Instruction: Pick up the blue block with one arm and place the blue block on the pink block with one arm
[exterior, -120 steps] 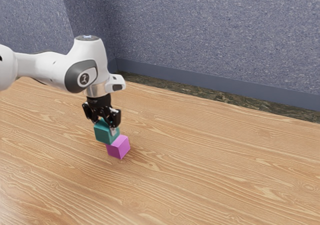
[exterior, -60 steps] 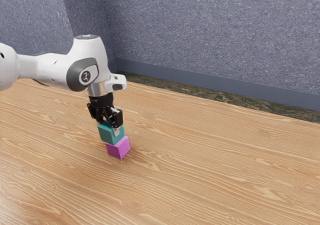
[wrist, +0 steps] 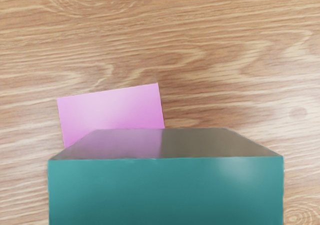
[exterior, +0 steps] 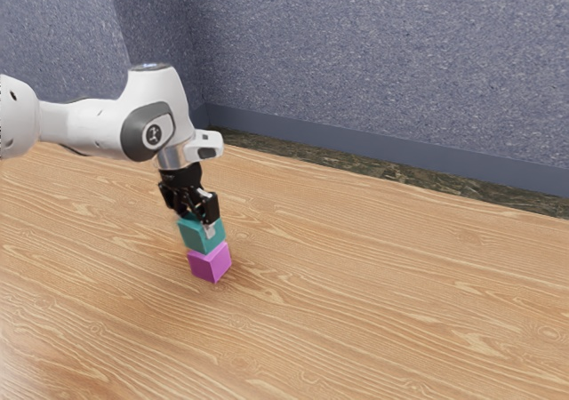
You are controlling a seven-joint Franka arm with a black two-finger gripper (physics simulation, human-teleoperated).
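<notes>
Black and two-fingered, the gripper (exterior: 199, 223) points down and is clamped from two sides on the small cube-shaped teal-blue block (exterior: 197, 237), with one pale finger pad lying against the face of it that is turned toward the exterior view's right. That teal-blue block sits directly above the small matte pink block (exterior: 210, 263), their edges nearly in line. In the exterior view the gap between them has closed to nothing visible, though I cannot tell whether the upper one truly rests on the lower or hangs a hair over it. In the wrist view the teal-blue block (wrist: 165, 190) looms just under the hand, and part of the pink block (wrist: 111, 110) pokes out beyond its far edge. The pink block stands on the light, strongly grained wooden table (exterior: 373, 284), whose boards spread out on every side of it. Above the pink block and toward the exterior view's left, the white jointed arm (exterior: 98, 126) reaches in. Well behind the pink block runs a dark grey-blue baseboard (exterior: 382, 147) at the foot of a speckled grey-blue wall (exterior: 373, 53).
</notes>
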